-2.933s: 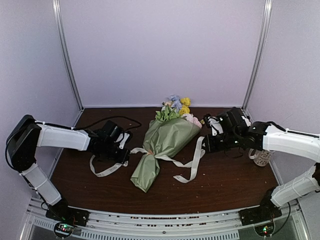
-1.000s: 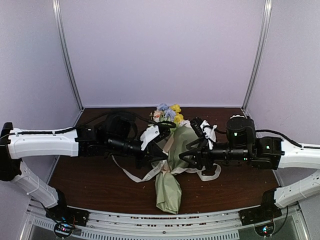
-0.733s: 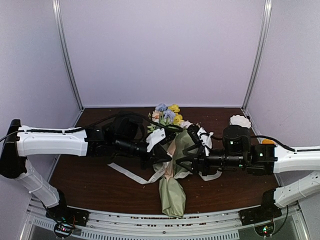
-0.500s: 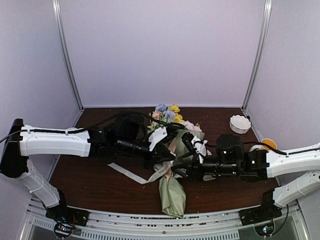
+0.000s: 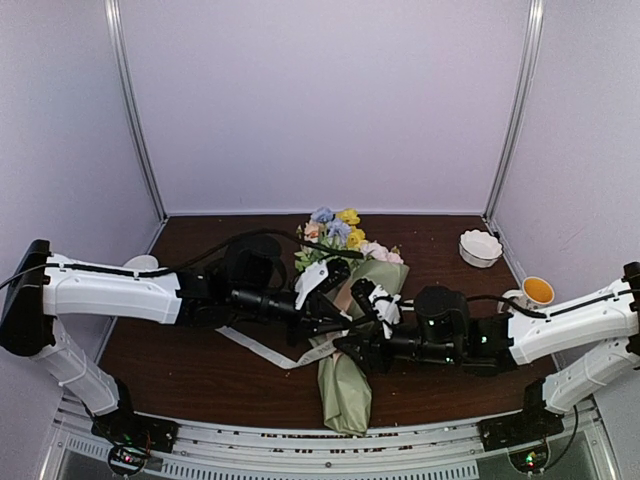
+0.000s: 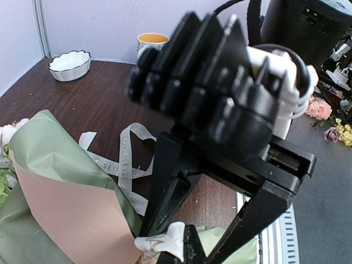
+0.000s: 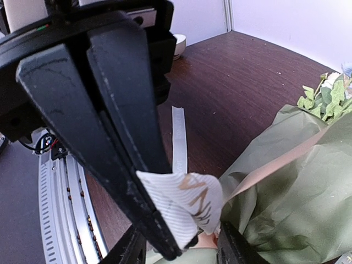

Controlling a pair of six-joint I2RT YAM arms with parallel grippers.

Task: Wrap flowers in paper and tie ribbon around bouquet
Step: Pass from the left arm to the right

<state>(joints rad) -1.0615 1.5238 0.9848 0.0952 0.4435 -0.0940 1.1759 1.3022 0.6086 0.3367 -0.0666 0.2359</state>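
Note:
The bouquet lies mid-table, its flowers [image 5: 335, 225] pointing away and the green-and-tan paper [image 5: 345, 385] tapering toward me. My left gripper [image 5: 330, 322] hovers over the sleeve's waist, shut on the ribbon end [image 7: 187, 206]. Its own tip [image 6: 192, 250] pinches that white end. My right gripper [image 5: 352, 345] faces it from the right. Its jaws [image 7: 184, 250] are open, one on each side of the pinched end without touching it. More ribbon [image 5: 262, 347] trails left across the table. The paper [image 6: 60, 187] fills the left wrist view's lower left.
A white scalloped bowl [image 5: 480, 247] and a cup with an orange interior [image 5: 537, 292] stand at the right back. A pale round object [image 5: 140, 263] sits behind the left arm. Loose ribbon loops [image 6: 124, 159] lie right of the sleeve. The metal rail [image 5: 320, 440] runs along the near edge.
The right arm has moved left and nearer, bringing its open jaws up to the ribbon end in my left gripper. The left gripper has edged slightly right; the bouquet has barely shifted.

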